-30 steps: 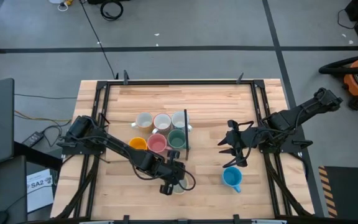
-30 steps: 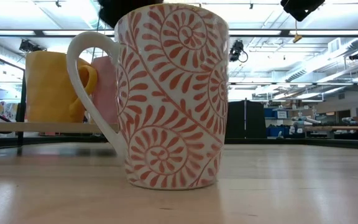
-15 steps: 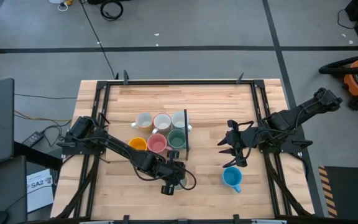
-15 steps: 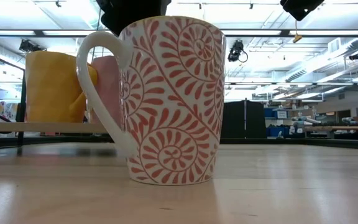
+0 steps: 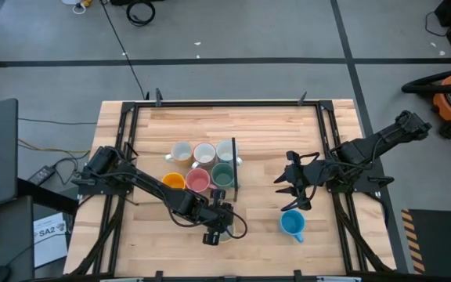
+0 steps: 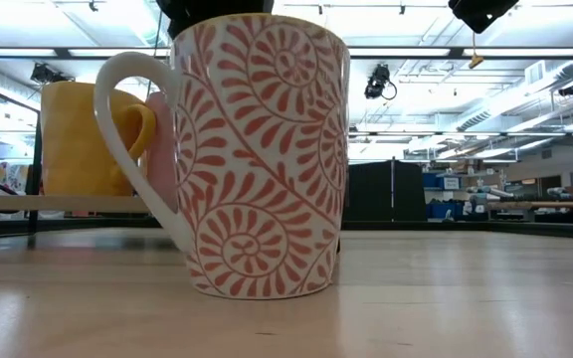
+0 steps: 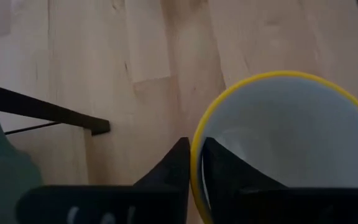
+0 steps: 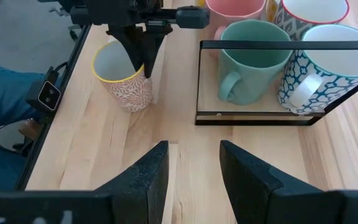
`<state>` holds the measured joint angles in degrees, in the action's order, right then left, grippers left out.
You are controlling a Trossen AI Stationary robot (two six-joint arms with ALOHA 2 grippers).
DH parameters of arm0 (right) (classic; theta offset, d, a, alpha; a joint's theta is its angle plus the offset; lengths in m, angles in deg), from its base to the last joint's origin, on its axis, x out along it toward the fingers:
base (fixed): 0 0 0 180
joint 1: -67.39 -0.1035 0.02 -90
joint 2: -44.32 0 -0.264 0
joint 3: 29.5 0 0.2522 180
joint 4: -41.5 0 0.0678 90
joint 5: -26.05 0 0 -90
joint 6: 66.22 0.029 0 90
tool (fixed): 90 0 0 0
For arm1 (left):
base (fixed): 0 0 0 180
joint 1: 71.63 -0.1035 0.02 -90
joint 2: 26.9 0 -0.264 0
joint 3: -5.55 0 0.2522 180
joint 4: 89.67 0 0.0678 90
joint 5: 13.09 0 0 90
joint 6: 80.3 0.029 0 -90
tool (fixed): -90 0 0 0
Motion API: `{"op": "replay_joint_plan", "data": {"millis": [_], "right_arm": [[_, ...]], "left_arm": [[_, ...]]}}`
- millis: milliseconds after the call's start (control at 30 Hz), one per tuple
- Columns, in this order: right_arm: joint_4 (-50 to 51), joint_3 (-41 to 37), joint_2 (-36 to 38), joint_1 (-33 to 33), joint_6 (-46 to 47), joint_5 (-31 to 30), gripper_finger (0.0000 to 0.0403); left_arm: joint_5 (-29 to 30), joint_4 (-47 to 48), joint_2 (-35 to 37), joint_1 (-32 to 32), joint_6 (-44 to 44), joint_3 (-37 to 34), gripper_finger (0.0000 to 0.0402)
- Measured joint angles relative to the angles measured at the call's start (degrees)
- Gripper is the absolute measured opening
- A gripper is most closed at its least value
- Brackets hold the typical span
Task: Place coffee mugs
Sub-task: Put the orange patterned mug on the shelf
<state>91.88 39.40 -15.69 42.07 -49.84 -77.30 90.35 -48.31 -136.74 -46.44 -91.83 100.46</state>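
The patterned mug [image 6: 262, 159], white with orange-red swirls and a yellow rim, fills the middle of the low view. Its base sits flat on the desk [image 6: 466, 298]. In the overhead shot it sits in the lower middle of the frame, mostly hidden under the left hand [image 5: 216, 227]. The left wrist view shows that hand pinching the mug's rim, one finger [image 7: 173, 171] outside the wall and the other inside the cup. The right wrist view shows the same thing from across the desk, at the upper left of the frame.

Just above that in the overhead frame is the cluster of other mugs: orange mug [image 5: 173, 182], pink mug [image 5: 198, 180], green mug [image 5: 222, 175], and behind them a cream mug [image 5: 181, 151], a white mug [image 5: 204, 153] and a blue-patterned mug [image 5: 227, 150]. They sit within a thin black frame [image 8: 260, 45]. In the low view the orange and pink ones peek out behind the patterned mug on the left.

A blue mug [image 5: 292, 225] stands alone at lower right of the overhead view, well apart from the group. The right hand [image 5: 288, 190] hangs just above it in the picture, fingers spread with nothing in them.
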Motion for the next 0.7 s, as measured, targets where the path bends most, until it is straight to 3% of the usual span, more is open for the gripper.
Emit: {"op": "replay_joint_plan", "data": {"millis": [333,700], "right_arm": [[0.0,0.0,0.0,0.0,0.0,0.0,0.0149],[-0.2,0.0,0.0,0.0,0.0,0.0,0.0149]], "left_arm": [[-4.1,2.0,2.9,0.0,-3.0,-0.1,0.0029],[-4.1,8.0,15.8,-0.3,-6.5,-0.1,0.0029]]}}
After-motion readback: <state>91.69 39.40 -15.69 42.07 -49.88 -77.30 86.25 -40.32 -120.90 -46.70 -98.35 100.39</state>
